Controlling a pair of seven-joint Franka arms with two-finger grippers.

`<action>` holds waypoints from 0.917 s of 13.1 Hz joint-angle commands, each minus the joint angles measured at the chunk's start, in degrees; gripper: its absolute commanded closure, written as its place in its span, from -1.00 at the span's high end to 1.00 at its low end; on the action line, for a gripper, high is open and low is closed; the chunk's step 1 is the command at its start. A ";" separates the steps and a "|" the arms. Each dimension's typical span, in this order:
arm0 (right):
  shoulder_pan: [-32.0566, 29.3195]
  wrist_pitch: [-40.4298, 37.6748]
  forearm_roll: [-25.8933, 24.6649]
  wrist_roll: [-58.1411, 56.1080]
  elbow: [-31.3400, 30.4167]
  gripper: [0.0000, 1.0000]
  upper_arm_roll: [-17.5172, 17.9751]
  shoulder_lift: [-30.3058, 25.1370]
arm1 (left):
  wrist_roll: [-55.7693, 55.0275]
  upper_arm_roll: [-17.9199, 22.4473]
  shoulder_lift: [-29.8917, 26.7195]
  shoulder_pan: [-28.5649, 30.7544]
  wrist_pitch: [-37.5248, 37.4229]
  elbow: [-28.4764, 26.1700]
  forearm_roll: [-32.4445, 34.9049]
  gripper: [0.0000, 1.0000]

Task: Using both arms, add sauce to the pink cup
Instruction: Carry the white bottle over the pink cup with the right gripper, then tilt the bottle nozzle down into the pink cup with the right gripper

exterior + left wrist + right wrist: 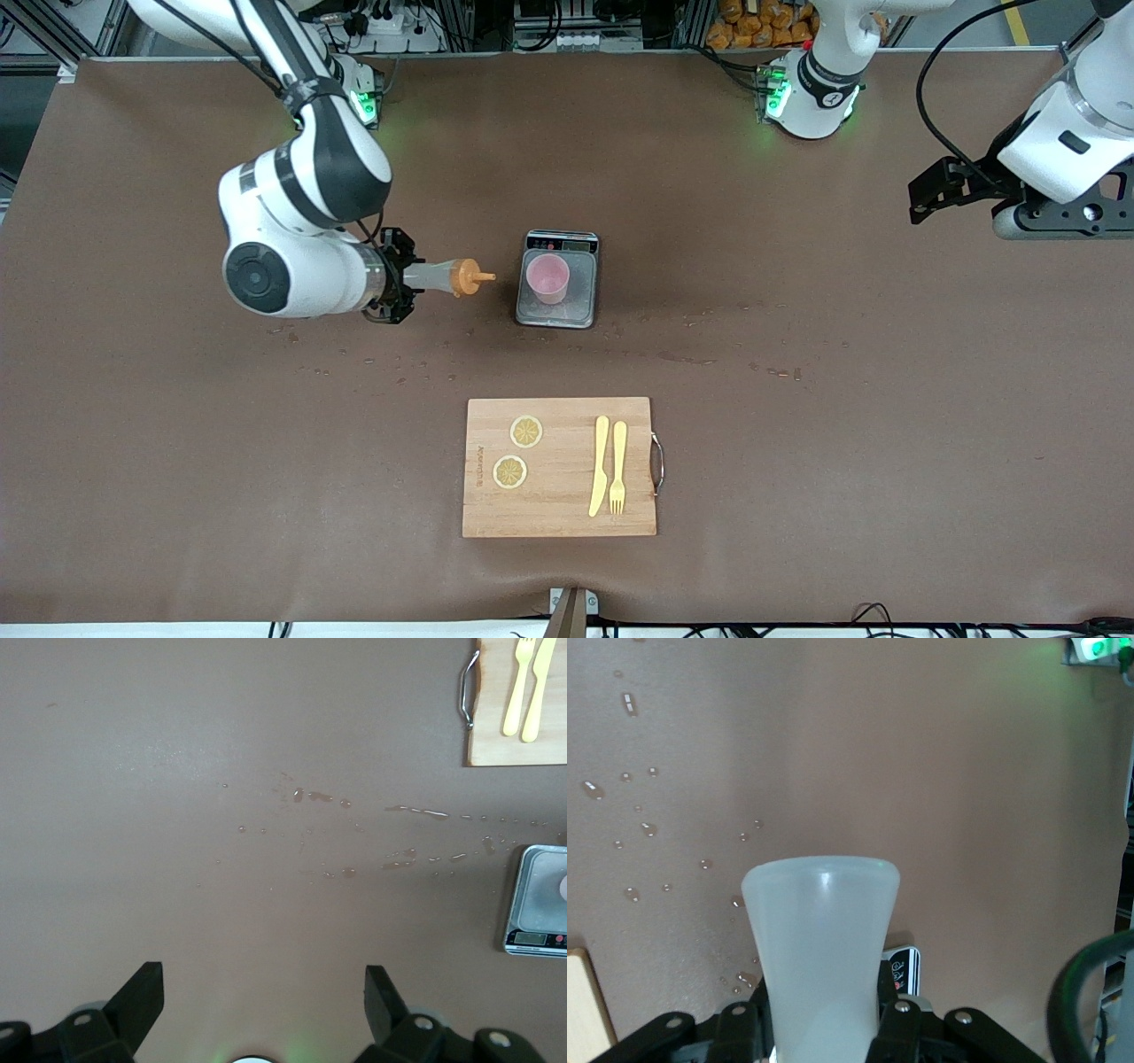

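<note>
Orange-capped sauce [447,276], clamped sideways in the right end effector [409,276] with its nozzle stopping short of the pink cup [547,277] on the scale [557,312], could dribble onto the table [797,443] if squeezed here, while the open left end effector [926,197] waits at the table's edge.

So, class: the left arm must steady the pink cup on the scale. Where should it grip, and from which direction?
Grip the pink cup around its tapering wall, coming in level from the left arm's end of the table. It stands upright on the scale, its round rim open, so nothing covers the mouth.
</note>
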 commanded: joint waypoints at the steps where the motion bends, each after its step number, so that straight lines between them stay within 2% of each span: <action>1: 2.55 -0.56 -2.49 5.89 -1.02 -0.10 -0.38 -1.80 | -1.12 0.18 -1.16 -0.34 0.97 -0.66 -0.83 1.00; 4: 5.53 -0.66 -6.00 10.72 -0.67 -0.10 -0.29 -1.45 | -1.12 -0.43 -1.16 -0.69 0.88 -0.66 -0.92 1.00; 9: 8.61 -0.83 -7.76 13.98 -0.67 -0.05 -0.38 -1.28 | -3.04 -0.78 -1.16 -0.69 1.32 -0.49 -1.53 1.00; 12: 11.68 -1.53 -12.23 17.93 -0.67 -0.06 -0.29 0.30 | -4.38 -0.78 -1.25 -0.69 1.76 -0.49 -1.71 1.00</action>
